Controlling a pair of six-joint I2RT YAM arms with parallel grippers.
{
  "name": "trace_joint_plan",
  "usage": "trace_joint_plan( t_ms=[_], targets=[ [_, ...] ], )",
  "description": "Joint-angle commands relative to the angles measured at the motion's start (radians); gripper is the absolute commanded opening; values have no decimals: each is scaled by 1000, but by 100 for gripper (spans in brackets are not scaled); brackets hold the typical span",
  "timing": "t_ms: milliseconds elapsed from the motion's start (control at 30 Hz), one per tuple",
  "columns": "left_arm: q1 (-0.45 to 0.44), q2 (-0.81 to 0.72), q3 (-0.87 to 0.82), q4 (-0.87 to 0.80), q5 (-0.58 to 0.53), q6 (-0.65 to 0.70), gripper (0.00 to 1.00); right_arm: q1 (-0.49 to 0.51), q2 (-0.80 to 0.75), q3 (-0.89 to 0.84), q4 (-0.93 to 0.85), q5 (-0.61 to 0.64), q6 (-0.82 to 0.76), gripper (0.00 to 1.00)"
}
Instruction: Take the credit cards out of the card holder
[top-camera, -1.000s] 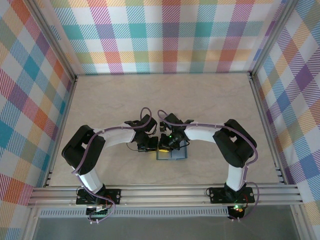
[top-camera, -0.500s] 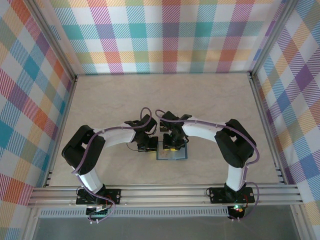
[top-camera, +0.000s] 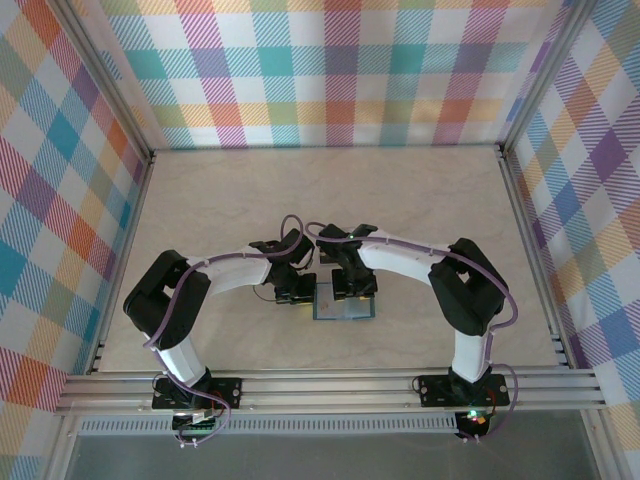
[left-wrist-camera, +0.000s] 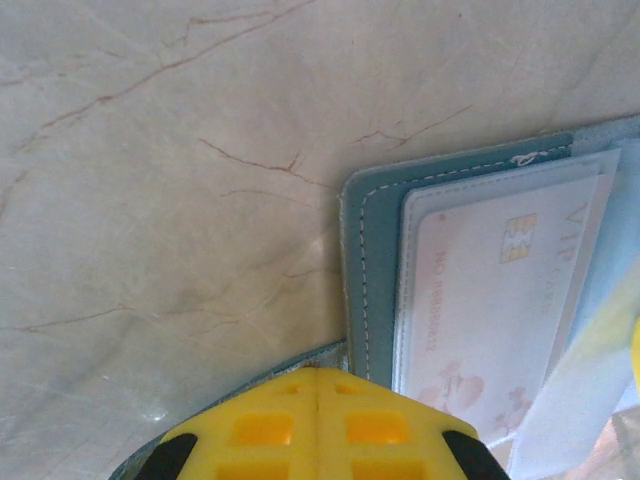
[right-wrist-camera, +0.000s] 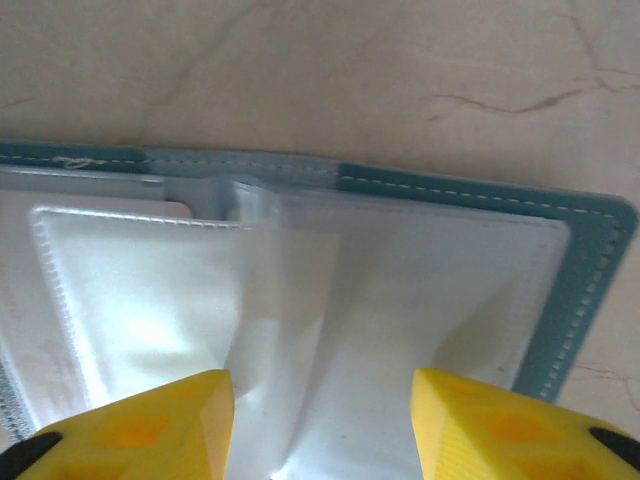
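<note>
Teal, one open card holder (left-wrist-camera: 356, 270) shows one pale card (left-wrist-camera: 490, 300).

Bright even light; faint shadows; glare on card holder (right-wrist-camera: 300, 270) plastic; wrist views soft.

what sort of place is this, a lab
Likely a robot lab test cell: plaid-printed walls box in a marble-look table, and a left arm and right arm are bolted to an aluminium rail.

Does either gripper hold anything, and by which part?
Right gripper open above the card holder, holding nothing. Left gripper shut at its edge; grip cannot be told.
</note>
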Motion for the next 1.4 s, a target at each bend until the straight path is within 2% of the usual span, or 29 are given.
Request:
trace_joint_plan(
  t_ms=[0,233,500,1100,1367],
  targets=[
    [-7,2,17,-50,-5,-1,5,5,-4,21,-61,46,-14,51],
    [-8,-36,23,-55,0,-10,5,5,-4,3,-27,24,-15,49],
    [-15,-85,26,1,76,-61,3,5,-14,-21,-5,9,-6,48],
    [-87,39,116,-10,86,-61,2,5,-52,-58,5,13,-5,47],
    [-123,73,153,-7,83,-70,2,-1,-137,-96,25,33,19,47]
  ],
)
